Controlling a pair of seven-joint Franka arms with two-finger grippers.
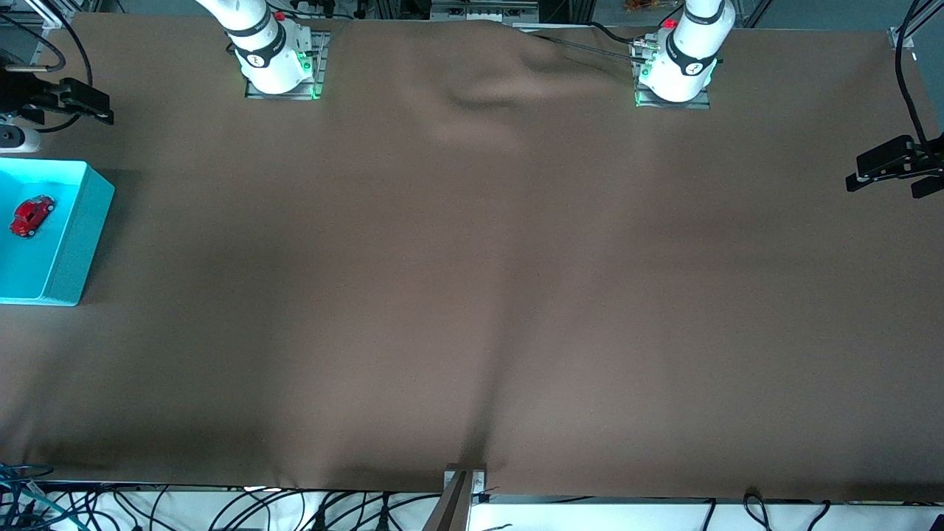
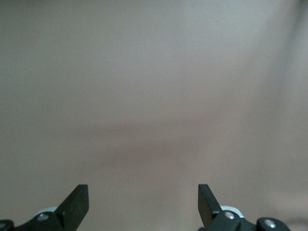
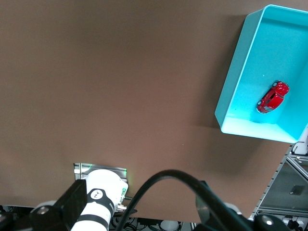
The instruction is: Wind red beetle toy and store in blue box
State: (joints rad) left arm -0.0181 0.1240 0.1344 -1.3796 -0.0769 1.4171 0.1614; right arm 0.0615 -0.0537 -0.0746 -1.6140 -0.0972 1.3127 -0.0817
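The red beetle toy (image 1: 32,215) rests on its wheels on the floor of the blue box (image 1: 81,228), which stands at the right arm's end of the table. The right wrist view looks down from high up on the blue box (image 3: 240,82) and the red beetle toy (image 3: 272,97). My right gripper (image 1: 92,103) hangs in the air above the table's edge beside the box, open and empty (image 3: 139,202). At the left arm's end of the table my left gripper (image 1: 889,173) is also raised and open (image 2: 143,202), with only bare cloth below it.
A brown cloth (image 1: 472,280) covers the whole table, creased between the two arm bases (image 1: 276,63) (image 1: 675,70). Cables hang along the table's edge nearest the front camera, beside a metal bracket (image 1: 464,479). A black cable (image 3: 183,185) arcs across the right wrist view.
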